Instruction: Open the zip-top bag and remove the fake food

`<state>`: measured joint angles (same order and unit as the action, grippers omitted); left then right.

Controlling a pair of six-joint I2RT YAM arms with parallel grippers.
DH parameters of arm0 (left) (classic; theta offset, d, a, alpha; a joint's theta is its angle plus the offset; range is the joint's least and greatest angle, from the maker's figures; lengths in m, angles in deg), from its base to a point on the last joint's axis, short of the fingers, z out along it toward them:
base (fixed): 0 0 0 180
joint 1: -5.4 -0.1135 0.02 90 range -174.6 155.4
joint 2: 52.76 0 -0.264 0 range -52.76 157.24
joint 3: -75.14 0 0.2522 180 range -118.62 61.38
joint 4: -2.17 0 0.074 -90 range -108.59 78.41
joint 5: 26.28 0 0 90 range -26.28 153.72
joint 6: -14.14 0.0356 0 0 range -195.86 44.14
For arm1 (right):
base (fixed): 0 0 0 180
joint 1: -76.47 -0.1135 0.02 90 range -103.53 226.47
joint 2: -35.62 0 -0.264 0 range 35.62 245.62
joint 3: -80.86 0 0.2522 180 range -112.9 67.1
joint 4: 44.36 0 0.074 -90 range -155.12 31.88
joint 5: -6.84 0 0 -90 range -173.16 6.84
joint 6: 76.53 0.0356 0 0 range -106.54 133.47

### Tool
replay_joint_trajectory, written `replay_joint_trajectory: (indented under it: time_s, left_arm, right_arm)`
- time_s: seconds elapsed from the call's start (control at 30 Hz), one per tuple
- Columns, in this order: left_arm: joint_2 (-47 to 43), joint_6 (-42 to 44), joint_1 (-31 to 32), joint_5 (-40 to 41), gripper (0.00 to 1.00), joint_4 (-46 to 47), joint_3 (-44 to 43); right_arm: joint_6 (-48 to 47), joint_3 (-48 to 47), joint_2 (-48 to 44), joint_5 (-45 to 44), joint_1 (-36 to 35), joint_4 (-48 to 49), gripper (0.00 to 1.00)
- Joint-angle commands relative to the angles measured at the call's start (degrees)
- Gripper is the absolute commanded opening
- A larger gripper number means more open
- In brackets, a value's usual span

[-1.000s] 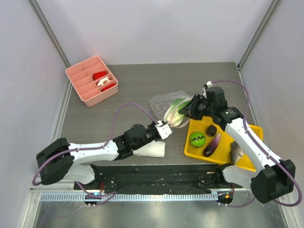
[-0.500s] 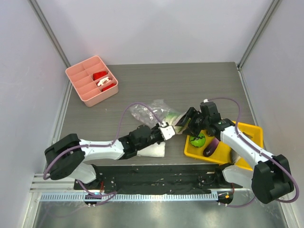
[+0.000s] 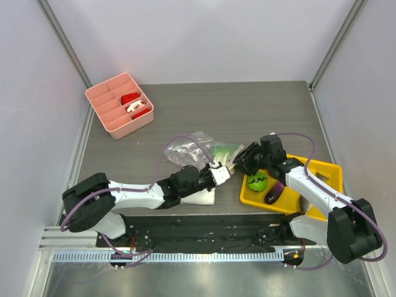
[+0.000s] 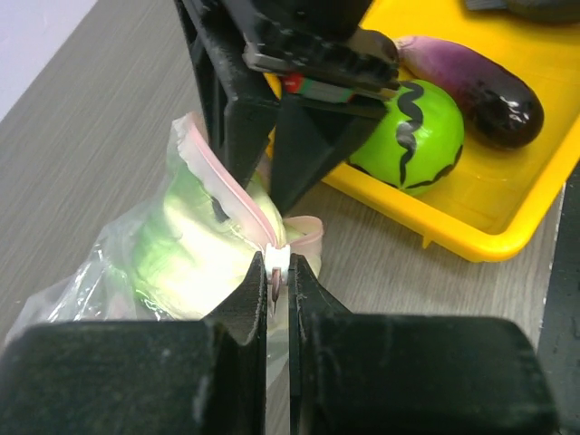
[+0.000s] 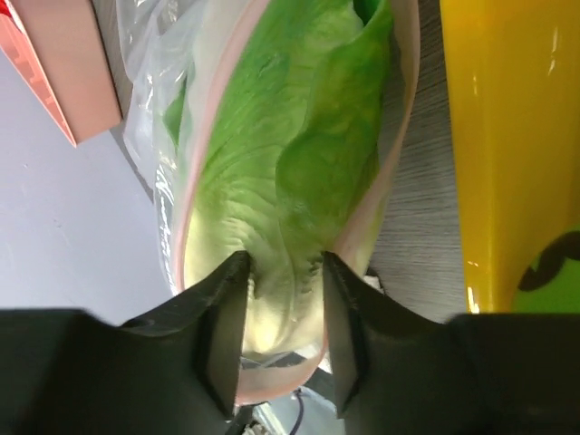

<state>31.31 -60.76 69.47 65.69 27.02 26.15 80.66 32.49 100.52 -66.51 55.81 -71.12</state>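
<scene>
Bag (image 4: 154, 240) rim pinched in left claw (image 4: 278, 272); right claw (image 5: 283, 265) grips cabbage (image 5: 290, 136) at mouth.

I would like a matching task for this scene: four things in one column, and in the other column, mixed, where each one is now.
Things:
1 cabbage
2 striped green ball
3 red-white items
4 pink zip strip

Places:
a in the pink divided box
b in the yellow tray
c pinched by the left gripper
d inside the clear bag

Pairs: 1-d, 2-b, 3-a, 4-c

Lab robot cell, white panels (image 3: 204, 37), aluminium frame (image 3: 65, 44)
</scene>
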Motion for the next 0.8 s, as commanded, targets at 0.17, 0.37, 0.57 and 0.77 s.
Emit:
replay_joint_trajectory:
  time_s: [0.17, 0.37, 0.57, 0.77]
  left_arm:
    - [-0.2, -1.6, 0.9, 1.4, 0.00, 6.0, 2.5]
    - [-1.9, -1.9, 0.4, 15.6, 0.00, 3.8, 5.6]
    - [-1.4, -4.9, -0.8, 21.5, 0.00, 2.9, 6.9]
    - [-4.3, -4.8, -0.8, 17.3, 0.00, 2.8, 9.4]
  right_arm:
    - [0.6, -4.2, 3.7, 0.3, -0.3, 4.5, 0.01]
    - [-7.0, -5.8, 3.4, 9.8, 5.8, 0.5, 0.01]
    - [-18.3, -11.0, 5.7, 21.8, 11.9, -8.0, 0.01]
    - [-18.1, -12.6, 5.8, 26.3, 16.3, -7.8, 0.01]
